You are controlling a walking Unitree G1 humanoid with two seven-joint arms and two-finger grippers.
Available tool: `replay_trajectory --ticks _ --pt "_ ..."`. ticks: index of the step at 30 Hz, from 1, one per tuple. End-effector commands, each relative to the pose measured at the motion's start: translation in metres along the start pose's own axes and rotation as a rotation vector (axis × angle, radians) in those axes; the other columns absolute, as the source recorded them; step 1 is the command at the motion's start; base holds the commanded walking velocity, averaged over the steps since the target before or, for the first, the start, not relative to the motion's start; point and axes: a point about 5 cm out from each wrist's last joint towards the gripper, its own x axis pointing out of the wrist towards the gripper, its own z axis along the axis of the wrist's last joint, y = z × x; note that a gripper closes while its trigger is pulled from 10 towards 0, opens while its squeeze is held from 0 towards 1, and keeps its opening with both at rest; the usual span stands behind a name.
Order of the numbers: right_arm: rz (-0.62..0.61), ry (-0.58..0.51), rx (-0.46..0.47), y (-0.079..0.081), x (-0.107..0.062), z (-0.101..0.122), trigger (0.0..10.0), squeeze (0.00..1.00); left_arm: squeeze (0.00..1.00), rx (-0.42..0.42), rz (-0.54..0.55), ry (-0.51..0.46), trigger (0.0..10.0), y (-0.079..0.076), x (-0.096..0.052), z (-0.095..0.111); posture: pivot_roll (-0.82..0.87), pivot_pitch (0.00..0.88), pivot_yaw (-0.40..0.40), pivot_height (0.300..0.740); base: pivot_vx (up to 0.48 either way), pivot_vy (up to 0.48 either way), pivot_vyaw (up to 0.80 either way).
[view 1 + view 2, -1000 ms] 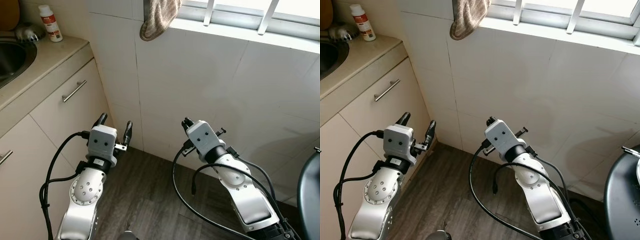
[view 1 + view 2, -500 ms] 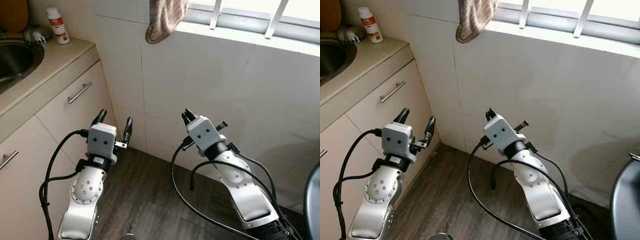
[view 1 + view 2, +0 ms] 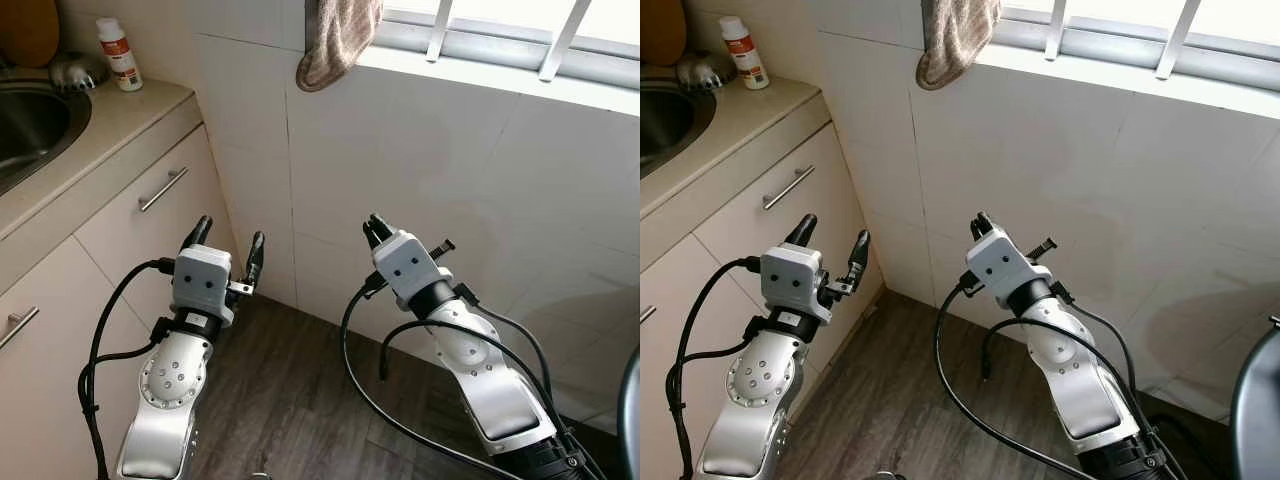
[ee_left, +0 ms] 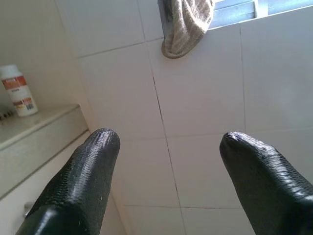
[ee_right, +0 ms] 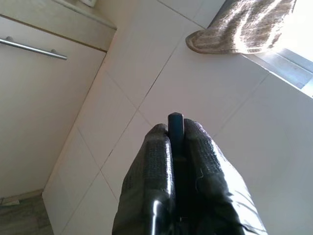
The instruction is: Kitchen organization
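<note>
White tiled wall ahead, window bars above it; wood-look floor below.

Cloth: brown, knitted, hanging over the sill at the window's near corner, high above both hands.

Worktop: beige, on the robot's left, with sink set in. White bottle with red label stands at the back corner by the wall; a metal piece lies just beside it, too small to identify.

Cabinet: cream fronts under the worktop, bar handle on the nearer door.

Left hand: raised, fingers spread wide, nothing between them; in the wrist view it faces the wall below the cloth.

Right hand: raised, fingers pressed together on a thin dark sliver, which I cannot identify.

Step in hand, by judgement: approach and search. No kitchen item is within reach, and nothing but the thin dark sliver is being held.

Next move, by judgement: turn toward the worktop for the bottle, or lift a hand well higher for the cloth. The right hand would need to part its fingers first.
</note>
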Motion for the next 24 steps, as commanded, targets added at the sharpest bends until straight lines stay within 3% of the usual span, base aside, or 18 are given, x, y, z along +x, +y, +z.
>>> replay_trajectory --ticks 1,8,24 --pt "-0.009 -0.02 -0.015 -0.0035 0.0016 0.0029 10.0 0.0 0.0 -0.01 -0.01 0.009 10.0 -0.0006 0.0005 0.0 0.04 0.005 -0.027 0.74 0.0 0.454 0.8" --pt "-0.008 -0.025 -0.015 -0.0037 0.0024 0.0035 10.0 0.0 0.0 0.003 -0.017 0.0 10.0 -0.0013 0.0011 0.0008 0.04 0.01 -0.029 0.74 0.0 0.4 0.8" --pt "-0.011 -0.039 -0.017 -0.0049 0.0043 0.0054 10.0 0.0 0.0 0.036 -0.011 -0.023 10.0 0.0009 0.0019 0.0041 0.04 0.02 -0.029 0.74 0.0 0.0 0.8"
